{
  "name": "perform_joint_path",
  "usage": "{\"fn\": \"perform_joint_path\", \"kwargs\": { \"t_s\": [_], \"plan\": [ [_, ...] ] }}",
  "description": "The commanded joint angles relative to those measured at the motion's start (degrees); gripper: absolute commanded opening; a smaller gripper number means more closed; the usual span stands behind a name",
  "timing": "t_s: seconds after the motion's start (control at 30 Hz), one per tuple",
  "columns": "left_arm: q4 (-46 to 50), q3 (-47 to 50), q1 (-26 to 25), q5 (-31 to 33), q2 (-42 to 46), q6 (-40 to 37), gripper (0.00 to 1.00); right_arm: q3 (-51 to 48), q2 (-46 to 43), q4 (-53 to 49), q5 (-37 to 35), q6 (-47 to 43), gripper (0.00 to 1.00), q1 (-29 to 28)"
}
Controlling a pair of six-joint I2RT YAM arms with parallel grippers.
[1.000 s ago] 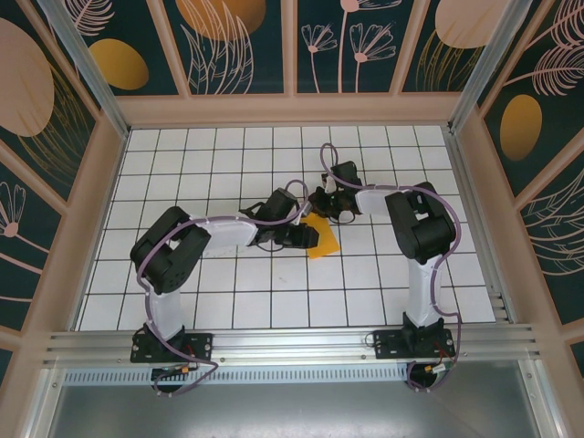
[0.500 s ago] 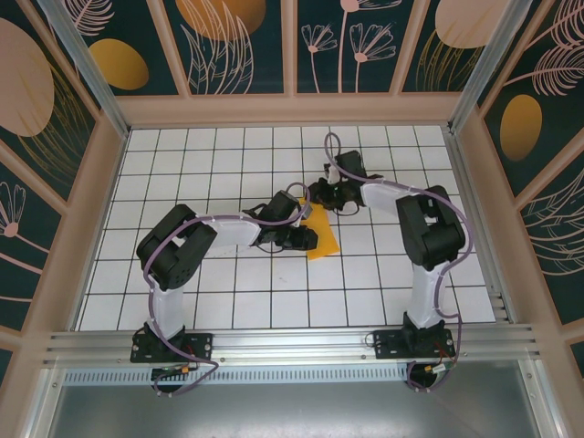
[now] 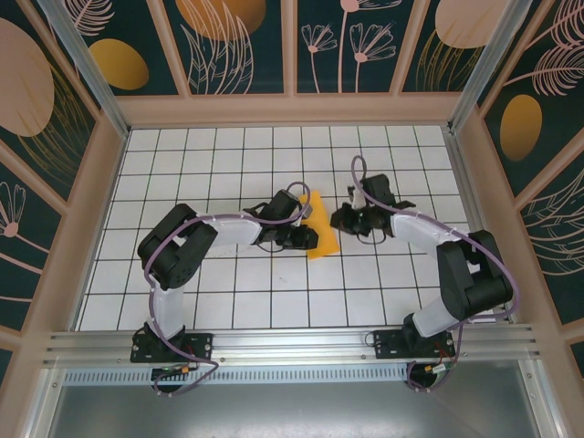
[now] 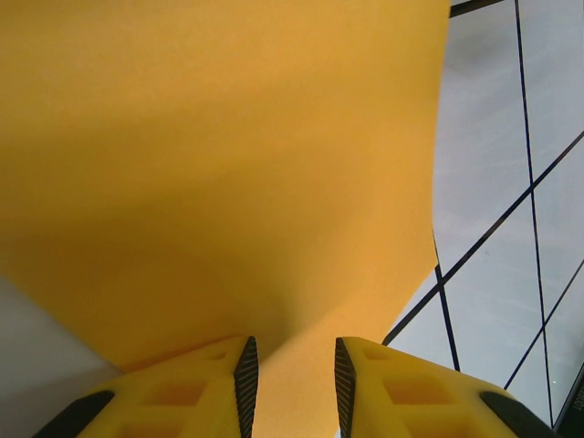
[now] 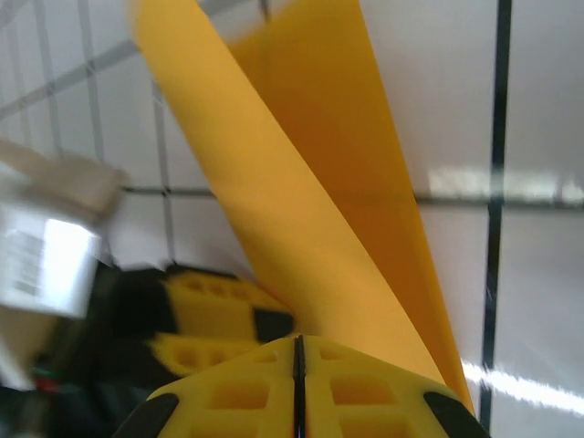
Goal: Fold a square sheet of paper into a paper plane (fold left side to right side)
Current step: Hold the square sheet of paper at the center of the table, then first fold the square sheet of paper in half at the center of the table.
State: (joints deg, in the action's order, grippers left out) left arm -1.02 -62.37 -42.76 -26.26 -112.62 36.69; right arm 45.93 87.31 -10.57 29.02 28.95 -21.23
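The white tiled table (image 3: 210, 279) is carrying both arms reaching inward toward its middle, and the square sheet of paper (image 3: 325, 243) is lying just beside the left gripper (image 3: 306, 239), on the side away from that arm's base and touching its fingertips. The right gripper (image 3: 345, 219) is hovering on the sheet's other side from the left gripper, near the paper's edge but apart from it in the overhead view. The paper is already showing as a narrow, doubled shape rather than a full square, so I judge that at least one fold is made. One flap (image 5: 274, 210) is standing up off the flat layer (image 5: 365, 137) and is not pressed down, and no slim dart with a centre crease is showing, so flattening this fold and the later folds appear to be left. The long axis is running from the table's far side toward its near side past the left gripper's tips, leaning slightly. The raised flap is at the far end, and I cannot tell which end is forming a nose. The left gripper's fingers (image 4: 205, 383) are standing a little apart with paper showing in the gap, seemingly pressing on it rather than pinching. The right gripper's jaws are meeting tightly, with nothing visibly between them.
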Motion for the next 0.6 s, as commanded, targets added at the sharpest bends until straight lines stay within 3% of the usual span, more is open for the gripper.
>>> {"fn": "perform_joint_path", "kwargs": {
  "t_s": [0.0,0.23,0.57],
  "plan": [
    [2.4,-1.1,-0.2,2.1,-1.7,0.3,0.33,-2.7,0.8,3.2,1.9,2.5,0.11,-1.4],
    [1.2,-0.9,-0.2,0.8,-1.5,1.3,0.33,-1.5,7.0,4.8,1.0,2.2,0.1,-2.5],
    [1.3,-3.6,0.3,-0.1,-0.1,3.3,0.37,-1.1,11.6,-2.0,-6.3,-0.6,0.1,-3.0]
  ]
}}
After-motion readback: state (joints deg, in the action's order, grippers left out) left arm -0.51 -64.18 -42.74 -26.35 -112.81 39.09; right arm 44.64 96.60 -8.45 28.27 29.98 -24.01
